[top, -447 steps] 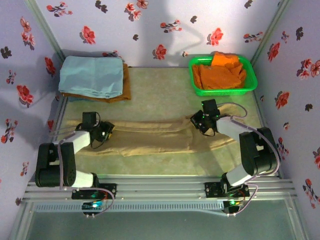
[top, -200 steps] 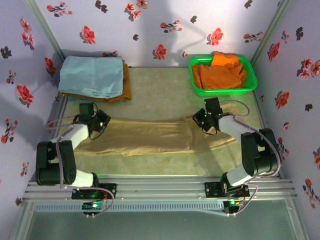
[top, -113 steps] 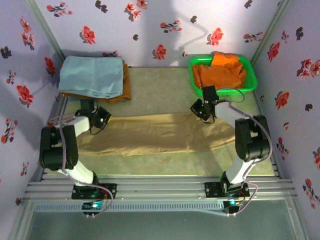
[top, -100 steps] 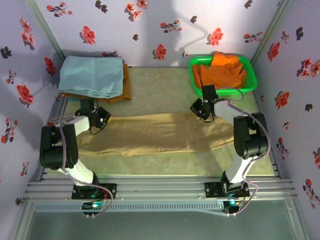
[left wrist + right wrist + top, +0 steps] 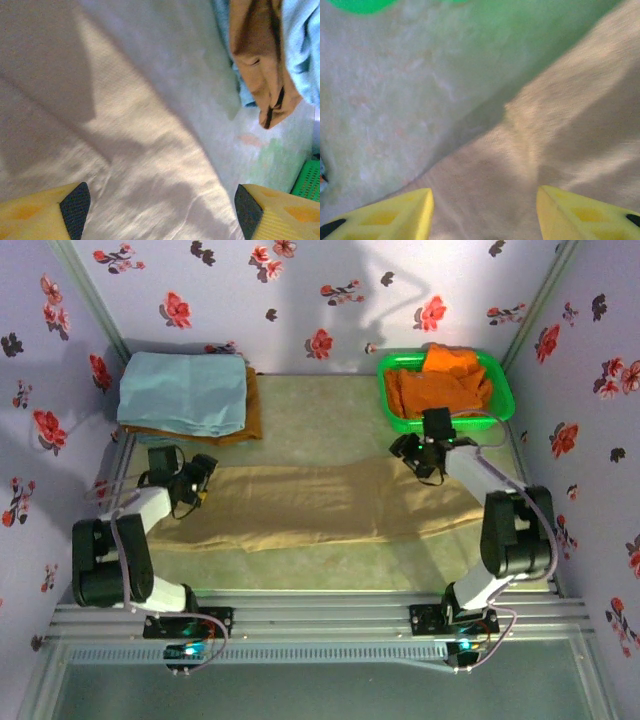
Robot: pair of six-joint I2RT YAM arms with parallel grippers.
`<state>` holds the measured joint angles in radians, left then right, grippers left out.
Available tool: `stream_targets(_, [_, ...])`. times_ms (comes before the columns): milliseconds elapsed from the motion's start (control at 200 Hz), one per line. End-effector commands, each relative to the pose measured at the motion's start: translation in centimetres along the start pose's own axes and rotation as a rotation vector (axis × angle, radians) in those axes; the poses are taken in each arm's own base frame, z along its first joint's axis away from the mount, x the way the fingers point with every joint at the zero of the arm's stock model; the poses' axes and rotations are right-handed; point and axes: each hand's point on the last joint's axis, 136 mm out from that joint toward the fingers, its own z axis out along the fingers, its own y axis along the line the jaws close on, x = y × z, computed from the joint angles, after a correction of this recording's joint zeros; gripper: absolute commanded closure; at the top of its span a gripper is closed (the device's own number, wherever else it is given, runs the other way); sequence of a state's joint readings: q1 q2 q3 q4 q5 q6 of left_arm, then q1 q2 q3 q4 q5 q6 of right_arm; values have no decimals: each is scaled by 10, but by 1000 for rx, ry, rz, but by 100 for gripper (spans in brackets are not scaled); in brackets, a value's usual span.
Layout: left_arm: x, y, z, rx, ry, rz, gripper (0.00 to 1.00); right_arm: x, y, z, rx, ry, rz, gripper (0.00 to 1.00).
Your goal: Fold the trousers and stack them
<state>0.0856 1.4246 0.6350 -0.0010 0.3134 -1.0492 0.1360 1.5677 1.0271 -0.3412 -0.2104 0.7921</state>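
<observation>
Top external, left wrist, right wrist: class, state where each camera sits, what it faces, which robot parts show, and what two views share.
Top external: high behind the robot, looking down on the table; left arm, right arm, left tool and right tool by the trousers.
Left wrist: on the left arm, looking down at the trousers; two open fingers at the bottom corners.
Right wrist: on the right arm, looking down at trousers and table; two yellow fingers below.
Shared: both wrist views catch the green basket.
</observation>
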Motion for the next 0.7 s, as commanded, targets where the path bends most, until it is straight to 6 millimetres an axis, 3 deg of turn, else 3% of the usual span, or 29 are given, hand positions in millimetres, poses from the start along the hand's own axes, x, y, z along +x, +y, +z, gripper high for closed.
stream_targets(0, [4,35,5,-69,-20,-57,21,0,-68,5,148,6,93,50])
stream_targets(25, [3,39,7,-75,-21,-67,21,-1,-79,8,163,12,121,57])
stream_targets(80, [-1,47,12,-77,-33,-88,23,-5,-108,13,200,22,196,88])
stream_targets(115, [-4,52,14,-78,-41,-108,24,-8,-122,16,205,28,243,100])
stream_targets(265, [-12,65,19,-74,-61,-164,27,-17,-180,18,254,21,430,100])
stream_targets(435, [-13,84,14,-86,-84,-241,29,5,-223,4,277,10,630,100])
stream_targets(575, [-18,93,2,-82,-127,-271,31,20,-227,-12,251,-29,681,100])
stream_targets(695, [-27,85,-5,-60,-136,-240,30,2,-198,-15,128,-7,622,96])
